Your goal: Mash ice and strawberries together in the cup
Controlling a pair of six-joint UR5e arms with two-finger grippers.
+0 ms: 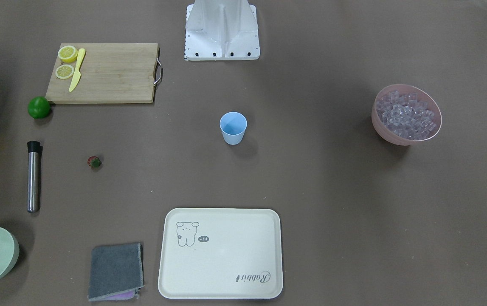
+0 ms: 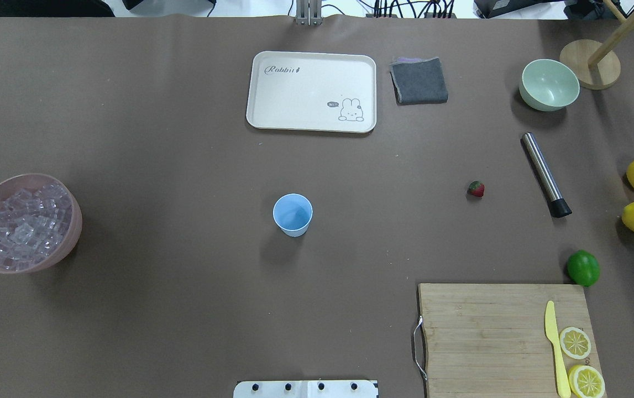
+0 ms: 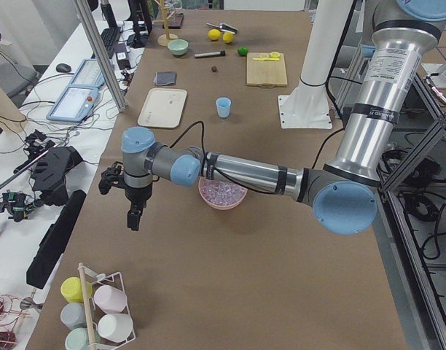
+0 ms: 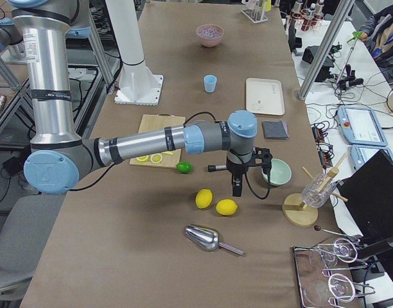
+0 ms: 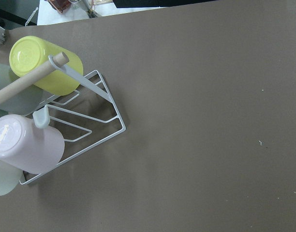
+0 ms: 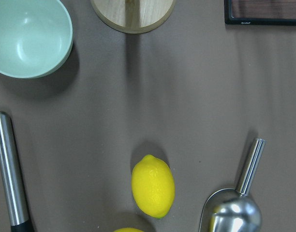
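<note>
Blue cup (image 2: 292, 214) overhead, scoop (image 6: 231, 212) in right wrist and right side views only

Overhead: fixed behind the robot, high, aimed forward and down, middle of the counter (image 2: 156, 138) in frame, base plate (image 2: 305, 388) at the bottom edge.
Front: fixed across the counter, steep down, same layout turned half round; cup (image 1: 233, 127) near centre in both.
Left side: at the counter's end, looks along it, left arm (image 3: 245, 171) near and large.
Right side: opposite end, right arm (image 4: 151, 140) near.
Left wrist: close, straight down on a wire rack (image 5: 22, 86); both side views share it.
Right wrist: close, straight down on lemon (image 6: 153, 186), scoop (image 6: 232, 212), pale green bowl (image 6: 27, 38). Right side view shares all three, overhead the bowl and lemon.
</note>
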